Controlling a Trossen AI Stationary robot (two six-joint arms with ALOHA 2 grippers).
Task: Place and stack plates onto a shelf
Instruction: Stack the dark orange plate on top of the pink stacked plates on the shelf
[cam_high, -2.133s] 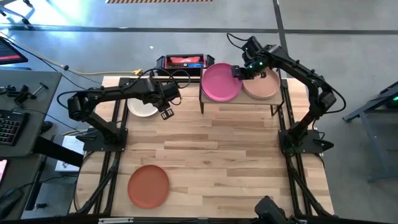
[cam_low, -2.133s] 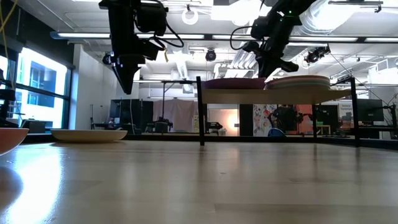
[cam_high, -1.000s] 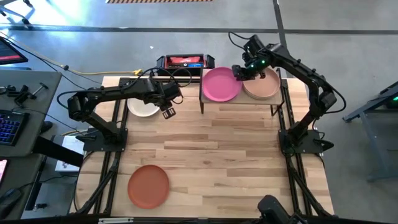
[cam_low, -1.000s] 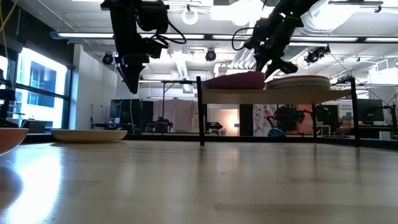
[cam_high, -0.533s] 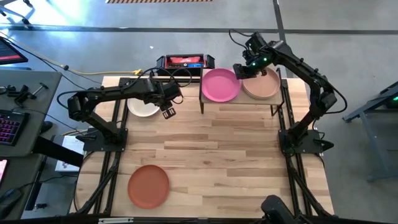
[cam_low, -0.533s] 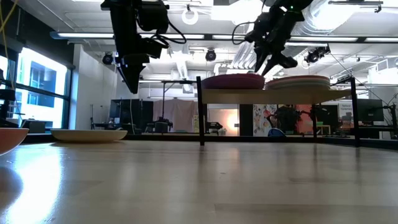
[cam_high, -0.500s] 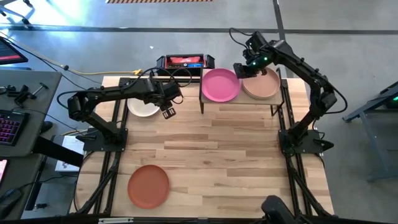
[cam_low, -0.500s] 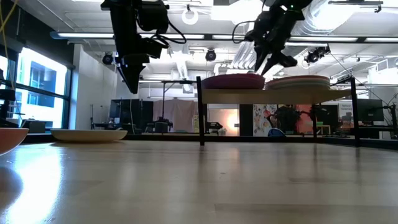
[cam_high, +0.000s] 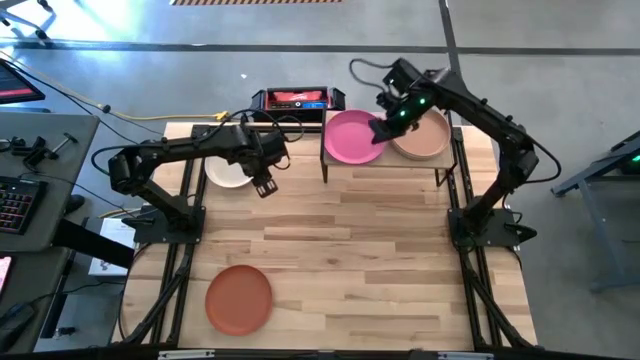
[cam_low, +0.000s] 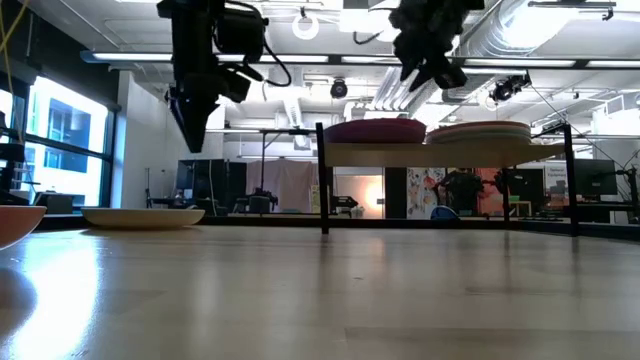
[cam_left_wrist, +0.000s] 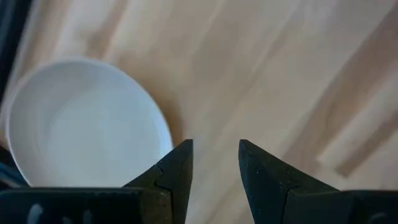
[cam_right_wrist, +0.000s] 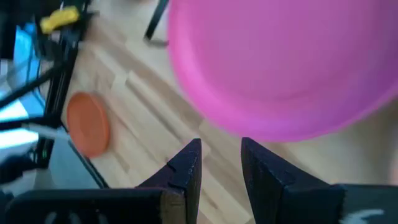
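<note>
The magenta plate (cam_high: 352, 137) (cam_right_wrist: 280, 62) lies flat on the left half of the shelf (cam_high: 388, 164) (cam_low: 440, 152). A stack topped by a tan plate (cam_high: 422, 138) (cam_low: 480, 130) sits beside it on the right half. My right gripper (cam_high: 385, 124) (cam_right_wrist: 221, 149) hovers open above the magenta plate's right rim, clear of it in the low view (cam_low: 432, 62). My left gripper (cam_high: 264, 186) (cam_left_wrist: 216, 149) hangs open above the table, just right of the cream plate (cam_high: 229, 171) (cam_left_wrist: 81, 124). The rust orange plate (cam_high: 238, 298) rests near the table's near-left corner.
A black and red case (cam_high: 293, 99) sits just past the table's far edge, left of the shelf. The shelf's thin black legs (cam_low: 321, 180) stand on the table's far right part. Bare wood (cam_high: 360, 250) spans the table's middle and near right.
The magenta plate, tilted with its right rim raised, has settled flat on the shelf. My right gripper has let go of it, risen, and drifted toward the table's left over the plate. My left gripper has shifted a little toward the table's left and near edge.
</note>
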